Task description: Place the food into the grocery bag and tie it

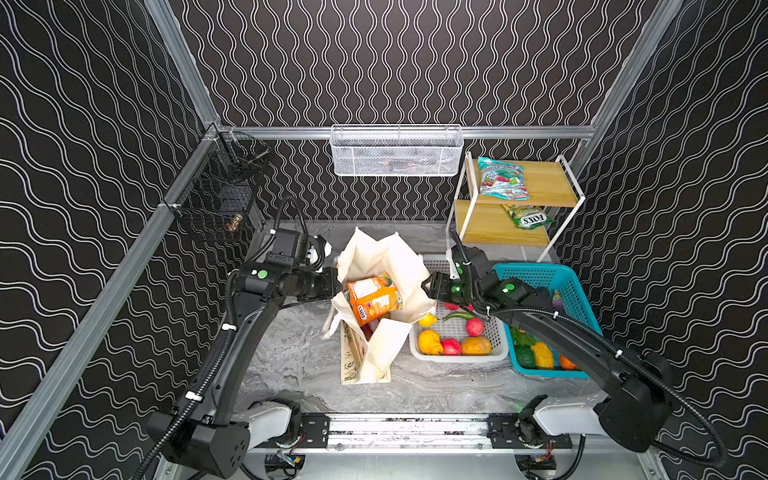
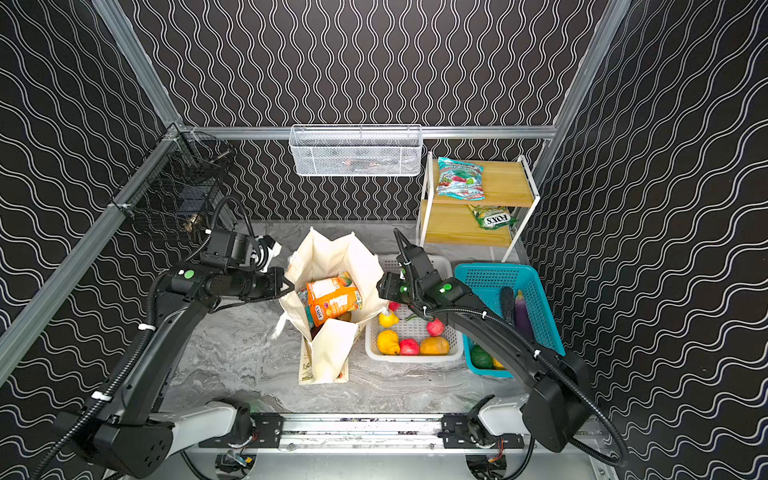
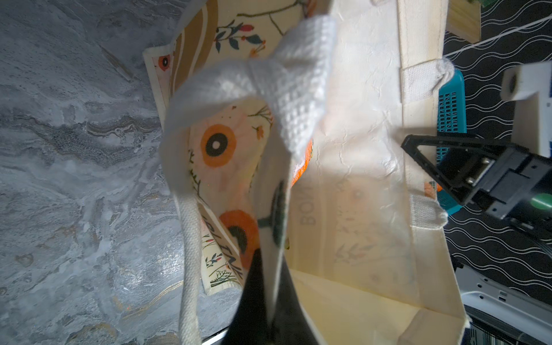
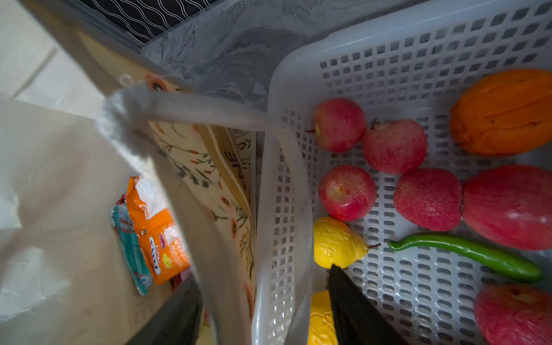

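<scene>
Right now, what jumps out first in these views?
The cream grocery bag stands open mid-table, an orange candy packet poking up inside. The left gripper is shut on its left rim, and a white basket of bright toy fruit sits just right of it.

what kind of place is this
Likely a robot test booth staged for grocery packing: two arms on a rail, patterned walls in a metal frame, a tote bag beside baskets of fruit.
</scene>
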Available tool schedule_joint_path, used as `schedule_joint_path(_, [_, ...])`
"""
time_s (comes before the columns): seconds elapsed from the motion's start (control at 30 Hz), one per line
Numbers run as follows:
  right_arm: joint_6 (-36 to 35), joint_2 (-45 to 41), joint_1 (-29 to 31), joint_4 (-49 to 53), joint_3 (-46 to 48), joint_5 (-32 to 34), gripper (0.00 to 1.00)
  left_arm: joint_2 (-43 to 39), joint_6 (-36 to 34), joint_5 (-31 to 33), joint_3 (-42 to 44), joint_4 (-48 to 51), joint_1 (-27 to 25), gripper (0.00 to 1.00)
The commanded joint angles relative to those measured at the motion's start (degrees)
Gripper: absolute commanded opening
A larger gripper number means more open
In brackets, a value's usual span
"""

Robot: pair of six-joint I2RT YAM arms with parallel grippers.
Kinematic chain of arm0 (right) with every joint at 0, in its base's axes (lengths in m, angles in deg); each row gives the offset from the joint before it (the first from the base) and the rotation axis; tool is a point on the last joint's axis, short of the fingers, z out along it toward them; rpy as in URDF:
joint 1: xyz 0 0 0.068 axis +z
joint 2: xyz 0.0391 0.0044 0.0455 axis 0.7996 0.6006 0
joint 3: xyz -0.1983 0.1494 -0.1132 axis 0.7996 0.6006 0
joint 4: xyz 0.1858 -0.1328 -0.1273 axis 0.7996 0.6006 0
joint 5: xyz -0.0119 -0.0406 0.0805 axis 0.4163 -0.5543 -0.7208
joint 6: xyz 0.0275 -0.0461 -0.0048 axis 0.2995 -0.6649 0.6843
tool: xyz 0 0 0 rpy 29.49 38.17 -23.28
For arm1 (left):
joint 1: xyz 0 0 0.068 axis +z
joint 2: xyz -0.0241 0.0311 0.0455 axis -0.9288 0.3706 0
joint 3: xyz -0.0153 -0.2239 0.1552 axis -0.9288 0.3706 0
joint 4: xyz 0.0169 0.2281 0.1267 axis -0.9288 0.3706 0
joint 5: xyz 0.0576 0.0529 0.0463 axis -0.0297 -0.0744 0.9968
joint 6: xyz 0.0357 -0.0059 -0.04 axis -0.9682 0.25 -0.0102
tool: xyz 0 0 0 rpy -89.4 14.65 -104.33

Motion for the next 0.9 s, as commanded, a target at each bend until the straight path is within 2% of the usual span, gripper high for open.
schedule_joint_path(0.0, [0.8,1.7,-0.8,-3.4,0.4,-5.2,0.49,-0.4,-1.0,-0.7,-0.5,1.0,0.1,0.0])
schedule_joint_path(0.07, [0.8,2.5,-0.8,-4.0,0.2,-7.3,0.28,-0.5,-1.2,-0.5,-0.7,1.3,0.1,0.0])
schedule_joint_path(0.13, [0.3,3.1,-0.6,-2.4,-1.3,-7.0,0.0,-0.4,-1.4,-0.5,-1.1,1.9,0.1,0.0])
schedule_joint_path(0.27, [-2.3,4.2,1.9,8.2,-10.3,-0.2,0.0,-0.2,-2.3,0.6,-3.8,4.7,0.1,0.0])
schedule_joint_path(0.4, [-4.3,5.8,5.6,21.7,-23.3,9.8,0.0,0.6,-4.1,3.3,-7.9,8.9,0.1,0.0])
schedule_joint_path(0.5, [-4.8,7.7,6.8,26.9,-28.5,12.5,0.0,0.8,-4.5,4.0,-8.5,9.9,0.1,0.0])
schedule_joint_path(0.87, [-3.4,7.9,7.2,19.5,-17.6,9.6,0.0,1.7,-3.7,2.1,-4.3,7.3,0.0,0.0])
